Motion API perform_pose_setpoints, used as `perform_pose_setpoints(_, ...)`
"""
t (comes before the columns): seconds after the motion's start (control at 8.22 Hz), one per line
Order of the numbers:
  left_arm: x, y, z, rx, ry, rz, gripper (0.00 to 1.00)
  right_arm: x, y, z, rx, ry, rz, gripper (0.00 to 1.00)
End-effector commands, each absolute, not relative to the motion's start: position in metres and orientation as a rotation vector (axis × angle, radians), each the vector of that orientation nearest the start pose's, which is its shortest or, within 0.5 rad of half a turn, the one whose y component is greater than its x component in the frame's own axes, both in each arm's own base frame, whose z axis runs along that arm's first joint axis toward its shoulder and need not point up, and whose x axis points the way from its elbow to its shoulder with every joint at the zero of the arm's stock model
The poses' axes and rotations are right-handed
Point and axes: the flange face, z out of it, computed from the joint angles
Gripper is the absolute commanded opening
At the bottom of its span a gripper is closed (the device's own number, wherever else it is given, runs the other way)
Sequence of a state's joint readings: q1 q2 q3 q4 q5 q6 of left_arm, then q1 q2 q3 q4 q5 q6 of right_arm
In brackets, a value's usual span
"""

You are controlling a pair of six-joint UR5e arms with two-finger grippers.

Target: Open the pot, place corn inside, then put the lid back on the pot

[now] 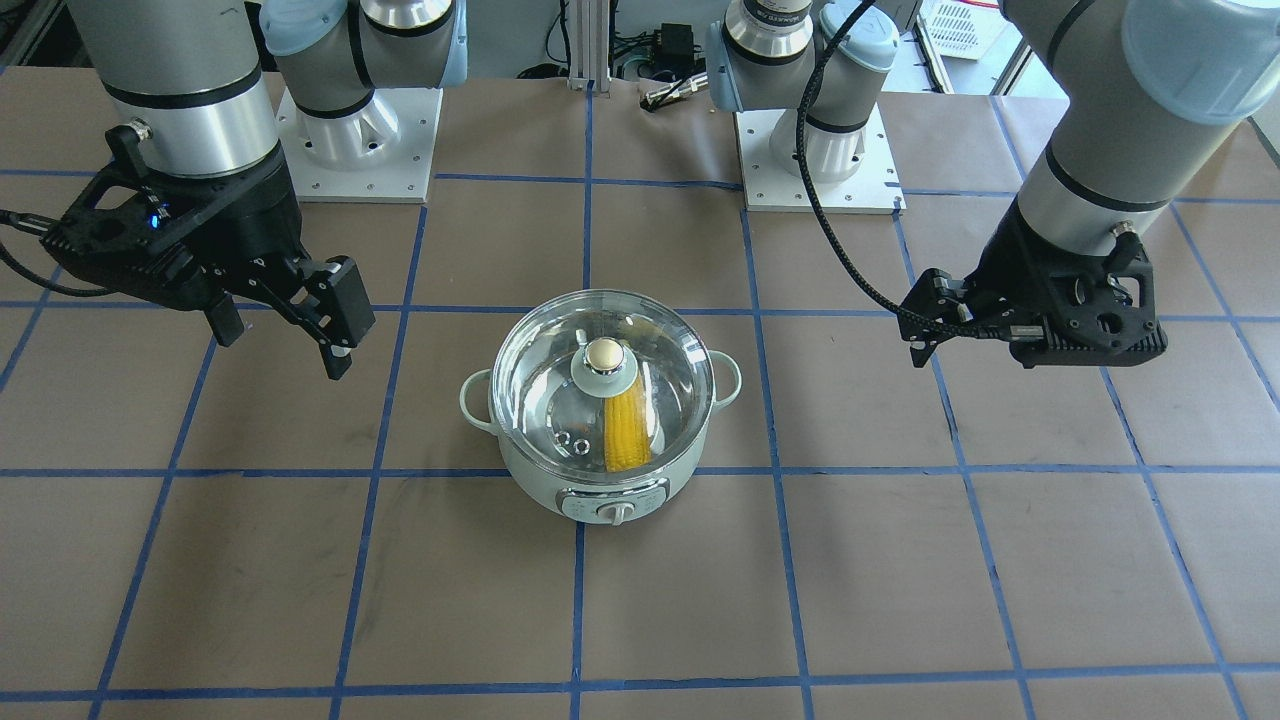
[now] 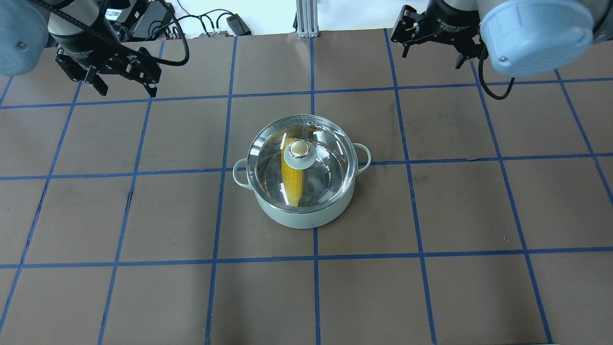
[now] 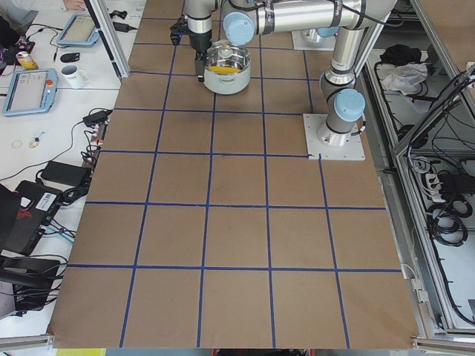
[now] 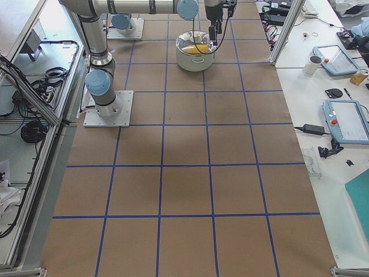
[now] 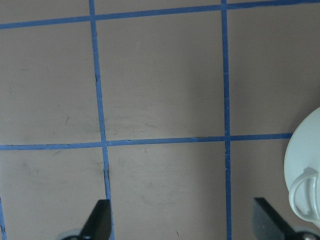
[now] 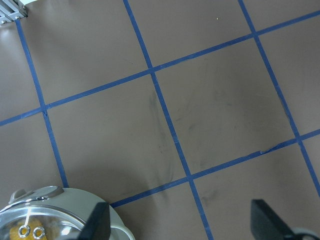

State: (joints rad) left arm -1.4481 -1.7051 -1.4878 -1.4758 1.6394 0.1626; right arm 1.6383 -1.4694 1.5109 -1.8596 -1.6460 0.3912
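Jaws wide, well clear of pot [image 1: 532,478]; lid [image 1: 604,360] seemingly flush.

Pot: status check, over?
Left tool open, right tool open, both held clear of the pot. Corn inside, lid seated on top. Nothing in the way.

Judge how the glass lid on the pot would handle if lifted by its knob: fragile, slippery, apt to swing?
The lid looks like clear glass, so it is probably rigid but breakable if dropped. Its knob is small, rounded and smooth, so a grip there may slip. Held only at that central knob, the wide dome could well tilt or swing.
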Motion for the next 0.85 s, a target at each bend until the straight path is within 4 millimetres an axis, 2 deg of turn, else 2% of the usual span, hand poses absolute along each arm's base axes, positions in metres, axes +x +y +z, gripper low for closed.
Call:
perform_pose_setpoints(0.0, -0.0575, -0.5670, 0.4661, 0.059, 3.065, -0.059, 1.00, 0.1586, -0.5467, 0.4971, 0.531, 3.107, -0.412, 1.00)
perform_pose_setpoints(0.12, -0.0585, -0.5618, 0.4753, 0.083, 3.057, -0.083, 1.00, 0.1573, -0.5463, 0.4981, 0.537, 3.116, -0.421, 1.00)
perform_pose_setpoints(0.73, -0.0579, -0.5631, 0.4741, 0.076, 3.061, -0.084, 1.00, 0.1558, -0.5442, 0.4943, 0.534, 3.136, -0.374, 1.00)
